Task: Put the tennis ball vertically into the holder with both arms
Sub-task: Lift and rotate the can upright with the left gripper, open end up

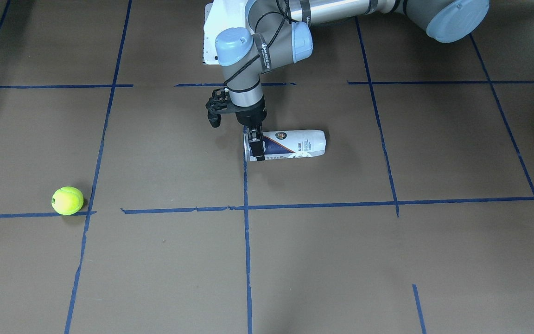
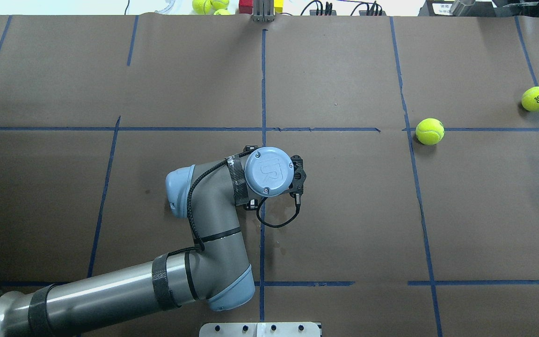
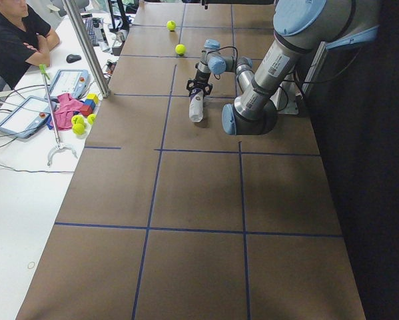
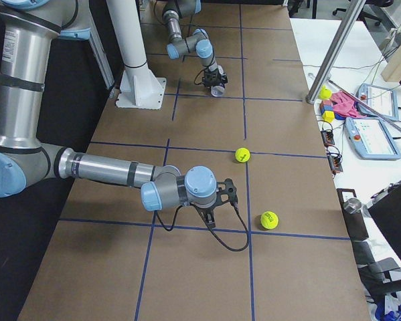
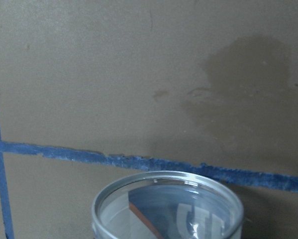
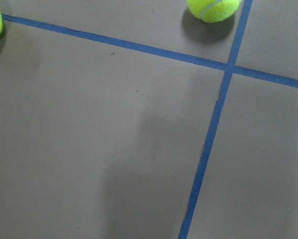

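Front view: the holder lies on its side on the desk, with its metal-rimmed open end toward the robot's right. My left tool comes straight down on that end. One black finger is laid across the holder's near wall, just beside the rim. I cannot tell whether the tool is clenched on the holder or only straddling it. The tennis ball rests well apart from the holder, off its open end and further from the robot's base.

Overhead: the wrist of the left arm covers the holder entirely. The tennis ball lies well beyond the holder on the robot's right. A second ball lies further from the holder again.

Left side view: the holder shows pale under the left tool, with both balls well beyond it.

Right side view: the right tool points down over the desk, well apart from the holder and further from it than the tennis ball. I cannot tell whether it is released or clenched.

Left wrist: the holder's open mouth fills the lower edge, and a blue tape line runs just beyond its rim.

Right wrist: I see brown desk and crossing tape. One ball sits at the top edge and another at the left edge.
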`<state>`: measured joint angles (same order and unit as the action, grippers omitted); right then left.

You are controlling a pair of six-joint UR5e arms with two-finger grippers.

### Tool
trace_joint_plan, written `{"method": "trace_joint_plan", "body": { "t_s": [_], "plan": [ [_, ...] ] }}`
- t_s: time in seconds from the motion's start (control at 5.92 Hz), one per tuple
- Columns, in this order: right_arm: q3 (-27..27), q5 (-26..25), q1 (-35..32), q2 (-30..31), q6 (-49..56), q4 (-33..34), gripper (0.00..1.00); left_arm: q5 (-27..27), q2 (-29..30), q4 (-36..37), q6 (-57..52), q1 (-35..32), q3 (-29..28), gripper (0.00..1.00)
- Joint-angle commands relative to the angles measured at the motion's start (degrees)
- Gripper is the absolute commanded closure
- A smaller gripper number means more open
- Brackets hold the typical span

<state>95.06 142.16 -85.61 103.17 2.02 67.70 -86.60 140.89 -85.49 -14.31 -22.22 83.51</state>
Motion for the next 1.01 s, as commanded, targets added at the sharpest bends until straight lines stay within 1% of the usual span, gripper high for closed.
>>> {"method": "trace_joint_plan", "body": {
  "t_s": [0.0, 0.17, 0.34, 0.51, 0.68, 0.84],
  "plan": [
    [0.3, 0.05, 0.0, -0.07, 0.0, -0.02, 0.0, -0.06, -0.17, -0.37, 0.25, -0.63, 7.58, 0.25],
    [0.39, -0.04, 0.0, -0.33, -0.09, -0.02, 0.0, -0.15, -0.52, -0.9, 1.12, -1.16, 12.15, 0.25],
    [1.52, 0.05, 0.0, -0.59, -0.43, 0.06, 0.0, -0.33, -1.4, -6.82, 5.31, -1.42, 14.81, 0.25],
    [2.22, 1.79, 0.0, -0.77, -4.44, -0.63, 0.0, -0.59, -4.63, -19.06, 8.83, -1.6, 15.36, 0.25],
    [2.41, 2.33, 0.09, -0.77, -7.35, -3.68, 0.0, -1.29, -7.88, -31.97, 14.35, -1.6, 15.28, 0.25],
    [2.41, 2.33, 1.13, -0.77, -11.73, -7.19, 0.0, -3.73, -10.35, -43.07, 20.32, -1.6, 15.28, 0.25]
  ]
}}
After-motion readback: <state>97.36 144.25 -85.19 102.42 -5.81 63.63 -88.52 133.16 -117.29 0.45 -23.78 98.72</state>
